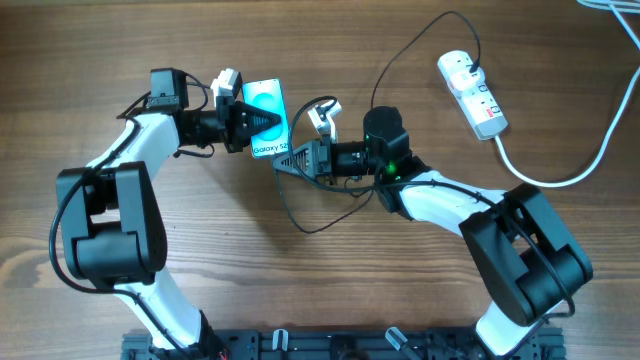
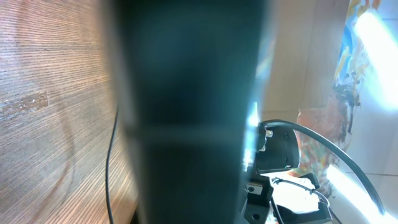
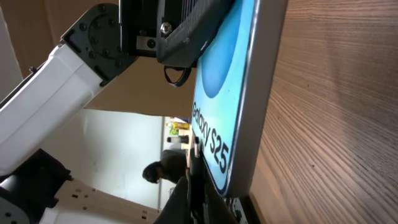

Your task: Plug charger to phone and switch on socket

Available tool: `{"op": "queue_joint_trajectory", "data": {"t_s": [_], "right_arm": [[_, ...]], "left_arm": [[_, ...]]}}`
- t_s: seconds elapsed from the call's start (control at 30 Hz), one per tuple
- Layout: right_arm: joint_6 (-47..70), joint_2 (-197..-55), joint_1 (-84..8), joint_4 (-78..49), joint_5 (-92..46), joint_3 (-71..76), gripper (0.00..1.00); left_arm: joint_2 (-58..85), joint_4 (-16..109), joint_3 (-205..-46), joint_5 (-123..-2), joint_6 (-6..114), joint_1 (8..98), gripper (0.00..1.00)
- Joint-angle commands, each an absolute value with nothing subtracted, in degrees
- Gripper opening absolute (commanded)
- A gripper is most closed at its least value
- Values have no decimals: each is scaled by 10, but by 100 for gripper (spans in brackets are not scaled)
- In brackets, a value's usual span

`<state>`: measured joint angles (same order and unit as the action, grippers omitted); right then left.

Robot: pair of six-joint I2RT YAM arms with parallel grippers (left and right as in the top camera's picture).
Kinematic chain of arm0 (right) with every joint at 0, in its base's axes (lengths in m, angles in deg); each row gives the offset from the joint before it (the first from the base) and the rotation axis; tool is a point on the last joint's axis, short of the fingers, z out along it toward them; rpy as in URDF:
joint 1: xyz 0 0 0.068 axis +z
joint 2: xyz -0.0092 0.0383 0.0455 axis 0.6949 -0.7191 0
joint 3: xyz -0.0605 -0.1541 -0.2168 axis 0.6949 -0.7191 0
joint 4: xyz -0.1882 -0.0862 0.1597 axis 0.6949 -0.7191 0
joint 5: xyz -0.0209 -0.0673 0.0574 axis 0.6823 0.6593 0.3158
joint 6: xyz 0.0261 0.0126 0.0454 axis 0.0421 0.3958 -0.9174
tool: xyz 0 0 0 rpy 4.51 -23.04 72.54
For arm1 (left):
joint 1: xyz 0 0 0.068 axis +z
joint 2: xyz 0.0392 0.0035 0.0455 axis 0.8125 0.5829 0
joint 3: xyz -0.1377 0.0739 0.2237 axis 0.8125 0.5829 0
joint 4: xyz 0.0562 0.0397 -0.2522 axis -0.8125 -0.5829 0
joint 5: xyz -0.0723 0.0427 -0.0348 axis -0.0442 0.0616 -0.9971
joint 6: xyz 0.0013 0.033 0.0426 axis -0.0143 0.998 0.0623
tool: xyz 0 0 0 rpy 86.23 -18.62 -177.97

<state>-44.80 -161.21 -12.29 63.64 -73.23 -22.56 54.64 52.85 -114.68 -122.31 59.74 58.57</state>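
My left gripper (image 1: pixel 262 120) is shut on the phone (image 1: pixel 265 97), holding it tilted above the table. The phone's teal screen and white "Galaxy S25" strip fill the right wrist view (image 3: pixel 227 93), and its dark blurred body fills the left wrist view (image 2: pixel 186 112). My right gripper (image 1: pixel 285 160) sits at the phone's lower end, its fingers (image 3: pixel 198 199) shut on the connector end of the black charger cable (image 1: pixel 408 42). The tip itself is hidden. The white socket (image 1: pixel 473 95) lies at the far right, with the charger plugged into its far end.
The socket's thick pale cable (image 1: pixel 560 180) curves off to the right edge. Slack black charger cable loops on the wood below the right gripper and shows in the left wrist view (image 2: pixel 110 162). The left arm's wrist (image 3: pixel 180 25) shows left of the phone.
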Motion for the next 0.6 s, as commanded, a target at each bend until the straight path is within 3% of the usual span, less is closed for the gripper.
{"op": "queue_joint_trajectory", "data": {"t_s": [0.0, 0.57], "right_arm": [[-451, -1623, -124, 617, -719, -224, 4], [-450, -1623, -124, 614, -760, -224, 4]], "left_arm": [[528, 529, -1146, -1251, 601, 584, 4], [528, 533, -1146, -1251, 601, 584, 4]]}}
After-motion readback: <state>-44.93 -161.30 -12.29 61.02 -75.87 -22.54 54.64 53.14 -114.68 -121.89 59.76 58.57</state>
